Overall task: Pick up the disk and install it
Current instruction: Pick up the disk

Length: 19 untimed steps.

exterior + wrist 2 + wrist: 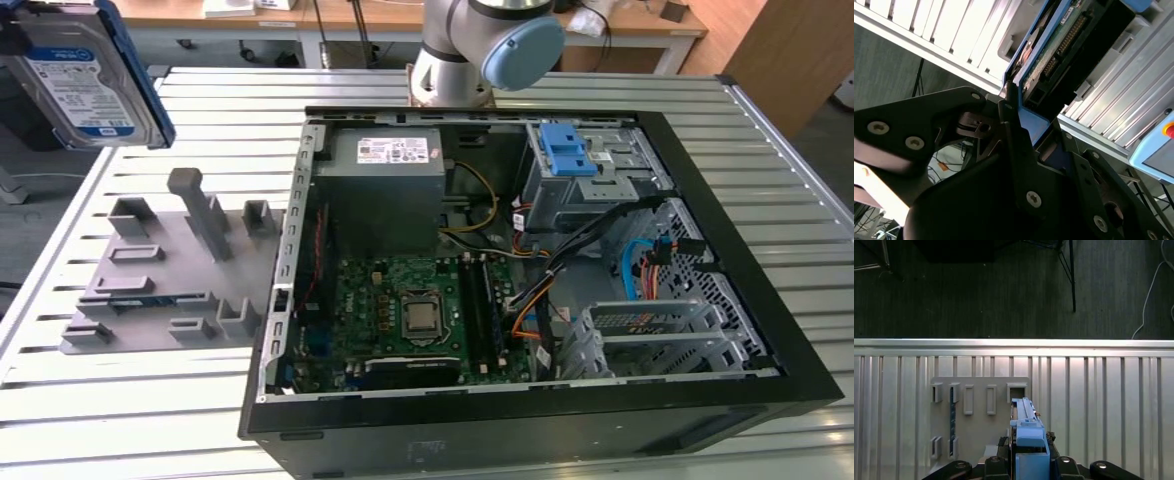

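Observation:
The disk (83,82), a silver-grey hard drive with a white-and-blue label and a blue bracket, hangs high above the table at the exterior view's far left. In both wrist views my gripper (1021,117) is shut on it. Black fingers (1014,145) clamp the blue bracket, and the drive's circuit board and connector face one camera. In the first wrist view the disk (1025,426) is seen edge-on between the gripper (1026,460) jaws. It sits well above the grey slotted holder (979,410) on the table.
The open computer case (747,290) lies on the slatted metal table (147,400), with a grey drive cage and blue-latched tray (581,155) at its back right. The grey holder (160,285) stands left of the case. The arm's base (467,50) rises behind.

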Tool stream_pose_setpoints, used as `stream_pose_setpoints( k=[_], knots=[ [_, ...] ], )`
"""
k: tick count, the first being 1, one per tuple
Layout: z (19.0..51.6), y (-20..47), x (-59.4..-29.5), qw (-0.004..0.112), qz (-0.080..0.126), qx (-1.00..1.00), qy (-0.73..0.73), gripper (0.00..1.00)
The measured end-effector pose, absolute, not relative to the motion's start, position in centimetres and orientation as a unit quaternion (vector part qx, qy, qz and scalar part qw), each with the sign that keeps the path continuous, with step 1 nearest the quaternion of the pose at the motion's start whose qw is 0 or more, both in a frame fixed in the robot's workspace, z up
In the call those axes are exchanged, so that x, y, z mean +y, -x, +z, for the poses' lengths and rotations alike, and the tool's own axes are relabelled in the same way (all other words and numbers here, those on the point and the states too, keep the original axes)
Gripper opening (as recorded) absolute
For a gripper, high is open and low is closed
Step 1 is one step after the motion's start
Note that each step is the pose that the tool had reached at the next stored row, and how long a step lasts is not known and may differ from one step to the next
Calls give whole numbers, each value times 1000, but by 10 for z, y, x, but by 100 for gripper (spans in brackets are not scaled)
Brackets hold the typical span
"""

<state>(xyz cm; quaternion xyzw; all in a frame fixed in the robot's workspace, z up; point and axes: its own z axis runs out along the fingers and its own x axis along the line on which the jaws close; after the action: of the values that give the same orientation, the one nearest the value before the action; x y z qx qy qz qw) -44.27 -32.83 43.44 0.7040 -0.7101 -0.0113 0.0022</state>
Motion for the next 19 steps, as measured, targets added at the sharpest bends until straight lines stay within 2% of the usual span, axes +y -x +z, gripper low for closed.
stream_pose_setpoints(
  k=[19],
  knots=[
    [455,443,-328,2,-11,-710,-704,36]
  ],
)
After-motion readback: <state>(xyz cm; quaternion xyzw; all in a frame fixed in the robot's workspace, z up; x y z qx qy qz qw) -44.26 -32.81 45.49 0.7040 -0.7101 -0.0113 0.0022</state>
